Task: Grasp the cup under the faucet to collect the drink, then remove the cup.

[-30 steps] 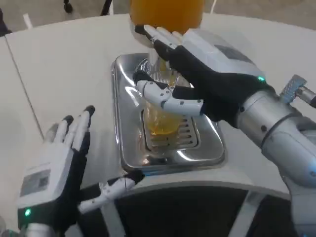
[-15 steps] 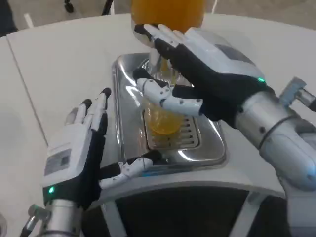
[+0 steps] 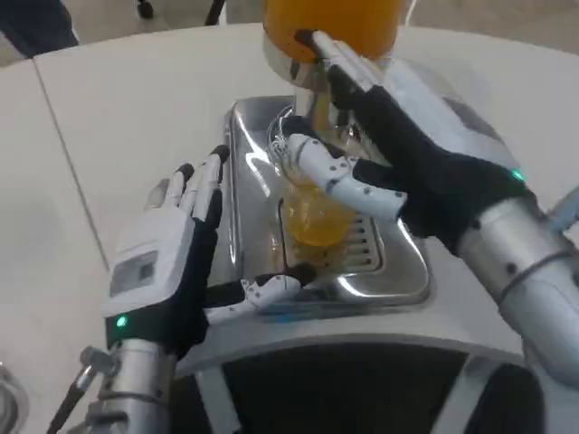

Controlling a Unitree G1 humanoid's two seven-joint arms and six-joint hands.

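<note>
Head view: a clear plastic cup (image 3: 312, 210) partly filled with orange drink stands on the slotted grate of a shiny steel drip tray (image 3: 242, 172), right below the base of the big orange-filled drink dispenser tank (image 3: 330, 25) at the top of the frame. The faucet itself is hidden behind the hand, so can't say exactly how it lines up with the cup.

The right hand (image 3: 398, 158) comes in from the right side and is open above the cup, thumb across the front, the other fingers reaching up past the far side toward the tank. It's not holding the cup, which sits upright on the grate.

The left hand (image 3: 167, 262) is at the tray's left edge, holding nothing, fingers straight and spread a little, pointing away from the robot. Its thumb sticks out to the right along the tray's front rim. Everything sits on a white table (image 3: 118, 117).
</note>
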